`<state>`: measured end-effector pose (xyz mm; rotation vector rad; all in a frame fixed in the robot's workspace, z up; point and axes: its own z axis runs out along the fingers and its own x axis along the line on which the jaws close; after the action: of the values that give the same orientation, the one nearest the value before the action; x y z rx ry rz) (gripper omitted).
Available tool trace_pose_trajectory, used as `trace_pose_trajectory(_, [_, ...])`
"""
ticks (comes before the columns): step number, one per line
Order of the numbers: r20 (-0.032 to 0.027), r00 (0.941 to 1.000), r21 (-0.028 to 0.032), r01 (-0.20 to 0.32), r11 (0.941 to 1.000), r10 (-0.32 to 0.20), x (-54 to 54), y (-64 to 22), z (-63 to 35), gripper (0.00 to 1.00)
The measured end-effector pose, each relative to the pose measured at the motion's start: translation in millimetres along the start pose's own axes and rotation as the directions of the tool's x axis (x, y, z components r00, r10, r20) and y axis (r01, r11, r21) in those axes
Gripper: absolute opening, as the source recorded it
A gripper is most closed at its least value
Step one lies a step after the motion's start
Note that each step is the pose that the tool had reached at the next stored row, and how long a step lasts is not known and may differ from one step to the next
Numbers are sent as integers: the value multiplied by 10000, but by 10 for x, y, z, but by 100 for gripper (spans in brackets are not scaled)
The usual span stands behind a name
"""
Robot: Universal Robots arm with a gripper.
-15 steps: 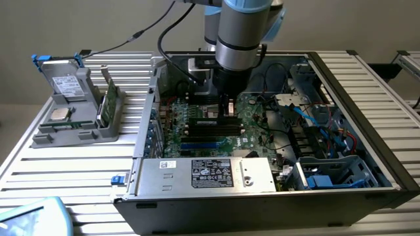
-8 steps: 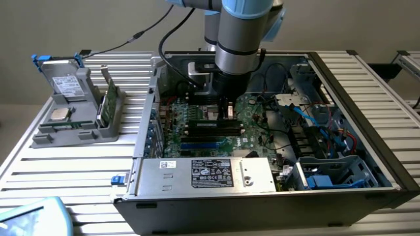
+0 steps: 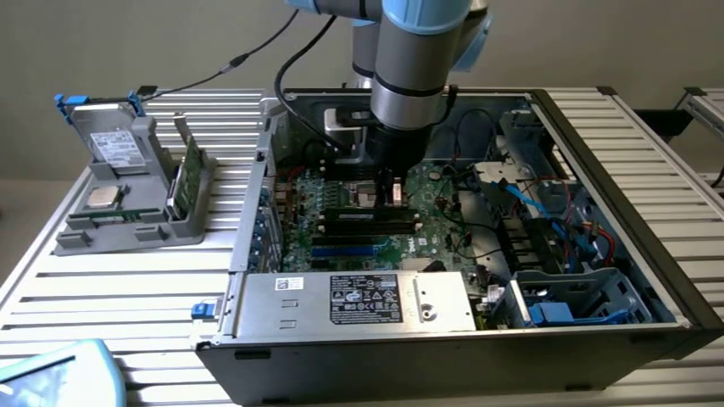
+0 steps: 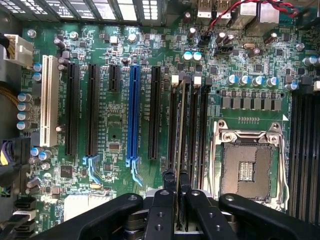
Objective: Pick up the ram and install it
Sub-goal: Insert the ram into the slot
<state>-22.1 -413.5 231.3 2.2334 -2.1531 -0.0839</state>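
Exterior view: we see the black two-finger gripper (image 3: 391, 193) down inside the open dark computer case (image 3: 453, 369), centre frame, over the green motherboard (image 3: 442, 212).

Wrist view: it's pinched narrow on the slim green ram stick (image 4: 180, 125). The stick is edge-on, with its long axis parallel to the black memory slots (image 4: 201, 125).

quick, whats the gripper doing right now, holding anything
Gripper: closed, holding the ram edge-on over the motherboard.
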Motion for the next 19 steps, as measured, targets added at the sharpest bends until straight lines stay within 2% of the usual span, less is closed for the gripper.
trace_pose_trajectory(4, [-44,9999,-7,163,9999,-163,-18,-2,13,14])
trace_pose_trajectory(8, [-130,9996,-16,256,9997,-256,-20,-2,24,14])
trace_pose_trajectory(14, [-154,9995,-15,289,9996,-289,-30,-5,51,14])
trace_pose_trajectory(19, [-200,9993,-21,301,9995,-301,-31,-5,59,14])
